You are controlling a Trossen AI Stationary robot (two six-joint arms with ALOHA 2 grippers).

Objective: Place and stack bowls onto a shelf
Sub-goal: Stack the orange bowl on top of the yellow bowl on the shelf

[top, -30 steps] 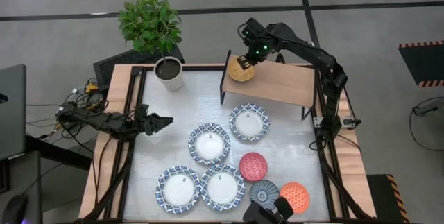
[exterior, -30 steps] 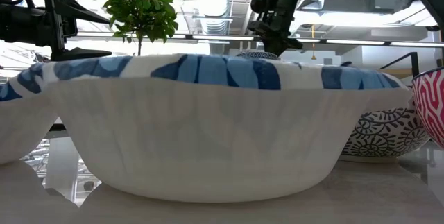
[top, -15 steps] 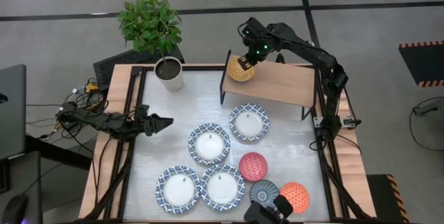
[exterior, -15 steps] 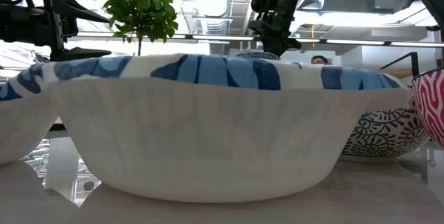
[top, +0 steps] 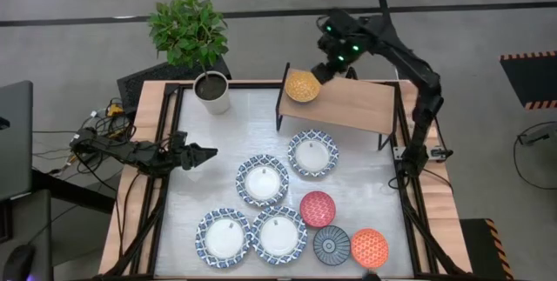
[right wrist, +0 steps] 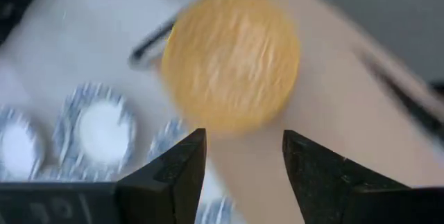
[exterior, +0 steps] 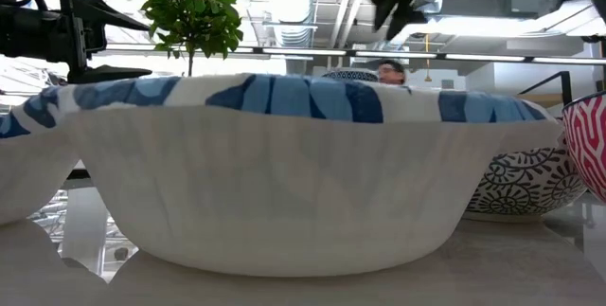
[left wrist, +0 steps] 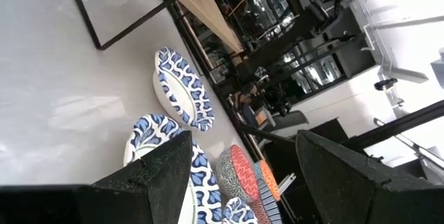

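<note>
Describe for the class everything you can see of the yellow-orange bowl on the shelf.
The yellow-orange bowl is small and round, with a fine pale pattern inside. It sits upright, open side up, at the left end of the light-brown wooden shelf, near that end's edge. Only the shelf touches it. The right gripper hangs just beyond it with open jaws, holding nothing; the bowl is released.

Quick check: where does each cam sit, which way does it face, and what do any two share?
High: overhead, straight down; both arms, shelf, all bowls.
Low: table height, behind a blue-white bowl; right arm above.
Left wrist: looks across the table at bowls; own open fingers at the bottom.
Right wrist: looks down on the yellow bowl on the shelf; own fingers apart.
Shared: high and right wrist both show the yellow bowl.
</note>
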